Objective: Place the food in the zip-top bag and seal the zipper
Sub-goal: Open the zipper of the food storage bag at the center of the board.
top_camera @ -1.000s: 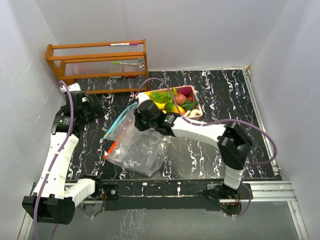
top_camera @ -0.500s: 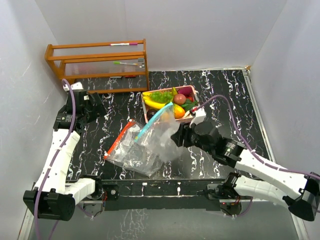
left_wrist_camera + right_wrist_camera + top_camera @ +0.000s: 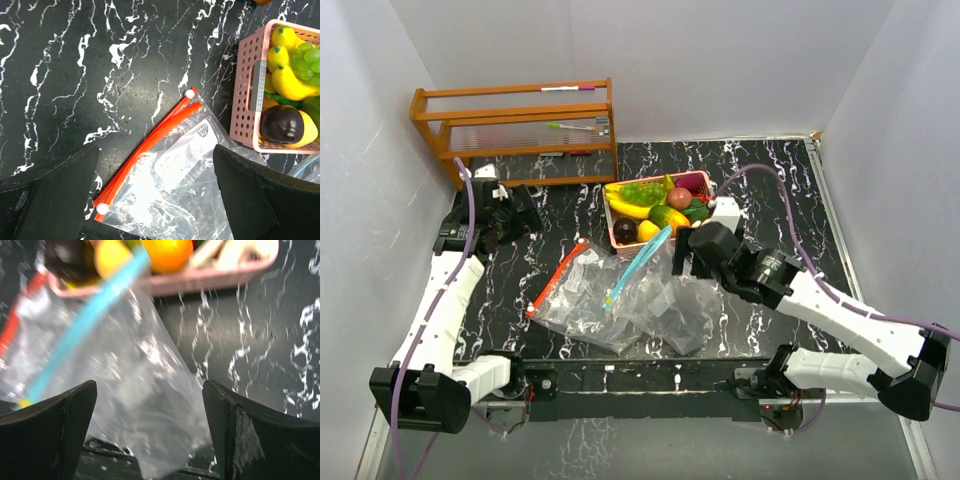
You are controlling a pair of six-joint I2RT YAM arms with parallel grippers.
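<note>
Blue-zipped bag point(image 3: 665, 300) lies crumpled on the surface point(image 3: 770, 190), red-zipped bag point(image 3: 570, 295) at its 9 o'clock. Right end effector point(image 3: 687, 256) hangs over it, jaws apart, empty; left end effector point(image 3: 516, 210) at 10 o'clock gapes too. Food point(image 3: 655, 205) sits in the pink basket point(image 3: 616, 233) at 12 o'clock

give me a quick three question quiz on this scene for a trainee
1. True or false: the food is already bagged.
2. The zipper seen between the left gripper's fingers in its wrist view is: A red, B green, C white.
3. How many clear bags lie on the table?
Key: 1 false, it sits in the pink basket. 2 A. 3 two: the red-zippered bag and the blue-zippered bag.
</note>
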